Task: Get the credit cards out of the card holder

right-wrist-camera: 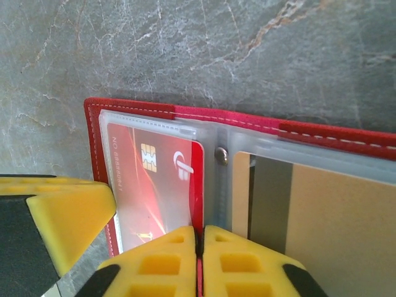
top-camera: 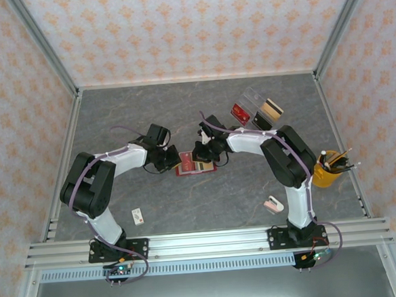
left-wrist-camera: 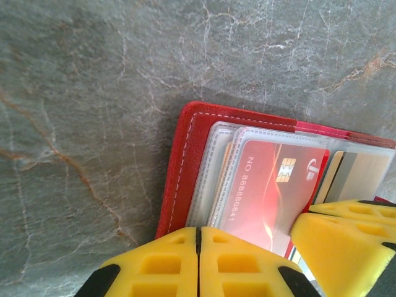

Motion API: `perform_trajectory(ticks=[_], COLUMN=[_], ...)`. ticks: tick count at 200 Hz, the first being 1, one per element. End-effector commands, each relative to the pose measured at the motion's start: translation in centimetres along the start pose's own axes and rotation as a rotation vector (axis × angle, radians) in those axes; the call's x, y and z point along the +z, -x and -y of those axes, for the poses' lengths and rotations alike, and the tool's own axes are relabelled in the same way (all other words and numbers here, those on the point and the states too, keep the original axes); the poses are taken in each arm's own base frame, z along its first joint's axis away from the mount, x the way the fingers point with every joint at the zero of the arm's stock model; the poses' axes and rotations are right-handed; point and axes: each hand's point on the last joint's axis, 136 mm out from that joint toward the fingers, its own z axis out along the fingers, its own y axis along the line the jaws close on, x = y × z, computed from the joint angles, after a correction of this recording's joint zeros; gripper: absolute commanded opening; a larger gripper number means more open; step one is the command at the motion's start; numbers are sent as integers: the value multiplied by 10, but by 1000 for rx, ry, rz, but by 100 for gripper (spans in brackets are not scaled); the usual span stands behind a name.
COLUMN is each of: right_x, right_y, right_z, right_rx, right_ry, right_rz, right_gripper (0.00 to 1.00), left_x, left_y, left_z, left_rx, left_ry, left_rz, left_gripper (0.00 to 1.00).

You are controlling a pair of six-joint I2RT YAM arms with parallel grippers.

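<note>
Left end effector [left-wrist-camera: 198,232]: fingers pressed together, tips at the open card holder's [left-wrist-camera: 185,161] left edge. Right end effector [right-wrist-camera: 201,230]: also pressed together over the spine, red sliver in the seam; grip unclear. Red credit card [right-wrist-camera: 148,185] sleeved left, tan credit card [right-wrist-camera: 334,223] right. Holder lies flat mid-tabletop [top-camera: 208,202], between both arms.

"no 88888…" lettering along the red credit card [left-wrist-camera: 272,185], partly legible

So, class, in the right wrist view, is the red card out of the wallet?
No, the red card sits inside a clear sleeve of the open wallet.
</note>
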Motion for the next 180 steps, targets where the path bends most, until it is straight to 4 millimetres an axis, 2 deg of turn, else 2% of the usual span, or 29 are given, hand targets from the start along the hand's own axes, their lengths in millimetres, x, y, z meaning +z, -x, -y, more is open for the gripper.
perform_trajectory(ticks=[1, 108, 120, 164, 180], right_x=[-10, -20, -20, -16, -14], right_y=[1, -6, -7, -4, -3], right_z=[-6, 12, 13, 7, 7], right_rx=[-38, -40, -40, -35, -31], right_ry=[13, -18, -17, 10, 12], right_rz=[21, 19, 16, 14, 12], right_gripper=[6, 3, 3, 4, 4], left_x=[8, 2, -1, -20, -18], left_y=[-7, -6, -5, 1, 1], left_z=[-23, -19, -13, 26, 31], left_rx=[-28, -9, -3, 51, 61], left_ry=[96, 88, 66, -93, -110], left_rz=[-22, -16, -11, 23, 15], left_gripper=[7, 6, 6, 7, 7])
